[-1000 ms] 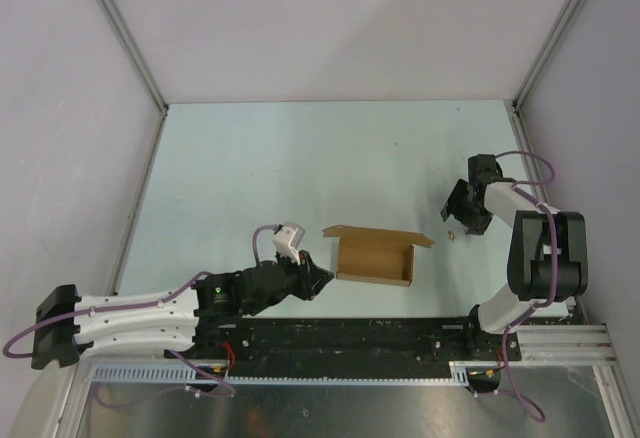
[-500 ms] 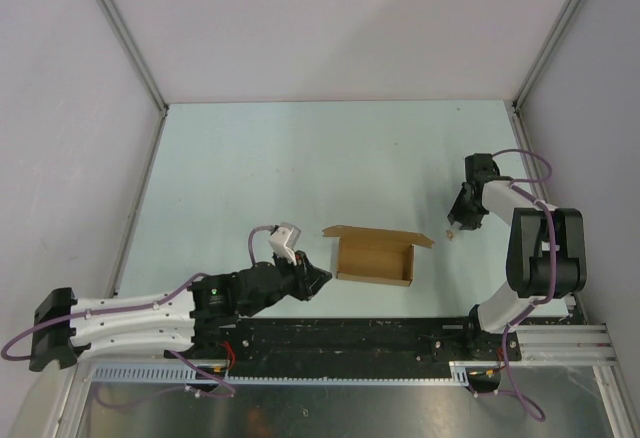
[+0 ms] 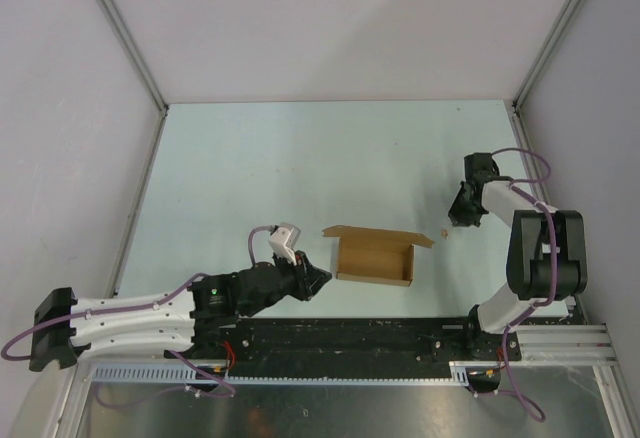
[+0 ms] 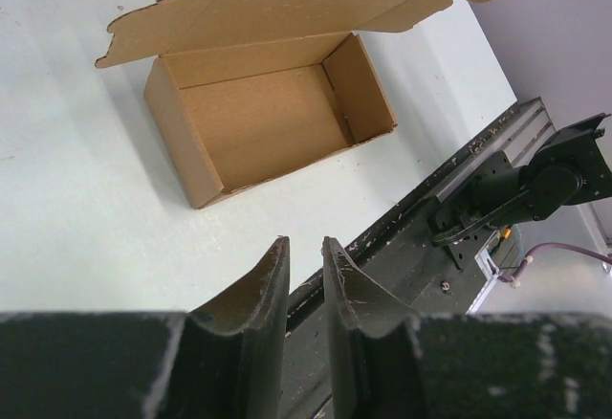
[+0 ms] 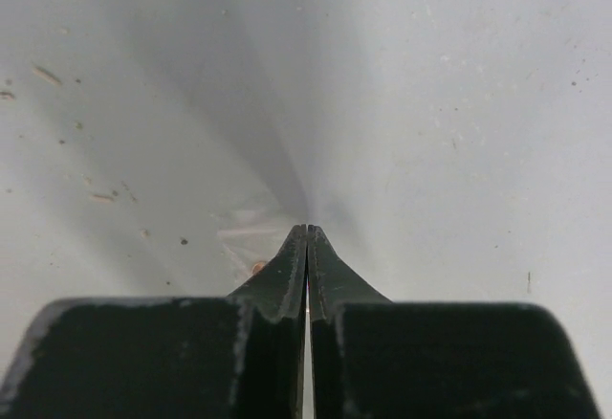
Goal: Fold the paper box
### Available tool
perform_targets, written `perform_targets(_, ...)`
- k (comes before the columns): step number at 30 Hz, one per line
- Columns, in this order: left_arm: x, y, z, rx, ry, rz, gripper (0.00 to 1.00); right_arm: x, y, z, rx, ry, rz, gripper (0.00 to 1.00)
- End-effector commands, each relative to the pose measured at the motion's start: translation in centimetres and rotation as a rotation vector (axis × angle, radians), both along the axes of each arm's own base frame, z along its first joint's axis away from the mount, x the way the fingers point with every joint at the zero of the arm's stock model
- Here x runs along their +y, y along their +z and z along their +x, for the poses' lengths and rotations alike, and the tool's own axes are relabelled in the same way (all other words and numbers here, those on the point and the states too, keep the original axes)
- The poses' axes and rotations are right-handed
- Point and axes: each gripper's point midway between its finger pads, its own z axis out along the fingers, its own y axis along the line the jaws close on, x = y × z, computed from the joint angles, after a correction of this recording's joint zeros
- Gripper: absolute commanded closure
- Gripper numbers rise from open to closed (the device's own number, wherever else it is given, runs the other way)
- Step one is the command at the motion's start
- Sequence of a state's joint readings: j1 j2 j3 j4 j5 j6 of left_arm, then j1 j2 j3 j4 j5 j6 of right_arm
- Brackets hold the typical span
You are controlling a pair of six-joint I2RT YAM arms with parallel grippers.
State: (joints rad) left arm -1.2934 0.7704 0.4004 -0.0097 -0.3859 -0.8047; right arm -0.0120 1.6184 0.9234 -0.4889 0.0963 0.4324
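Note:
The paper box [image 3: 375, 258] is an open brown cardboard tray standing on the pale table, its lid flap [image 3: 378, 234] spread flat behind it. In the left wrist view the paper box [image 4: 268, 122] shows a bare inside, with the lid [image 4: 306, 3] beyond it. My left gripper [image 3: 320, 280] hovers just left of the box's near corner. Its jaws [image 4: 306, 244] stand a narrow gap apart with nothing between them. My right gripper [image 3: 458, 216] is well to the right of the box, low over bare table. Its tips [image 5: 307, 228] are pressed together and hold nothing.
A tiny brown scrap [image 3: 446, 232] lies on the table between the box and the right gripper. The black base rail [image 3: 400, 336] runs along the near edge, also in the left wrist view [image 4: 459, 199]. Grey walls enclose the table on three sides.
The right gripper has closed from wide open and stayed about where it was. The left arm and the box have stayed put.

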Motion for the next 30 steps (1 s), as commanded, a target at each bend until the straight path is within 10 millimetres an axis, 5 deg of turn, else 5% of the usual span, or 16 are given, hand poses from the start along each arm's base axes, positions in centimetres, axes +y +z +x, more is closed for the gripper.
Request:
perform_targets(1, -0.1, 0.3, 0.1, 0.012, 0.015, -0.028, 0.75, 0.0, 3.1, 1.5, -0.116, 0.004, 0.0, 1.0)
perform_targets(7, -0.1, 0.4, 0.1, 0.011, 0.015, -0.029, 0.75, -0.3, 7.3, 2.0, -0.248, 0.008, 0.003, 1.0)
perform_targets(11, -0.2, 0.3, 0.2, 0.012, 0.015, -0.026, 0.75, 0.4, 8.0, 1.9, -0.258, 0.058, 0.026, 0.38)
perform_targets(22, -0.3, 0.4, 0.1, 0.011, 0.006, -0.026, 0.75, 3.9, 3.9, 1.4, -0.066, 0.244, -0.077, 0.21)
perform_targets(30, -0.2, 0.6, 0.0, 0.009, 0.006, -0.033, 0.75, 2.8, 2.0, 1.1, 0.017, 0.212, -0.203, 0.19)
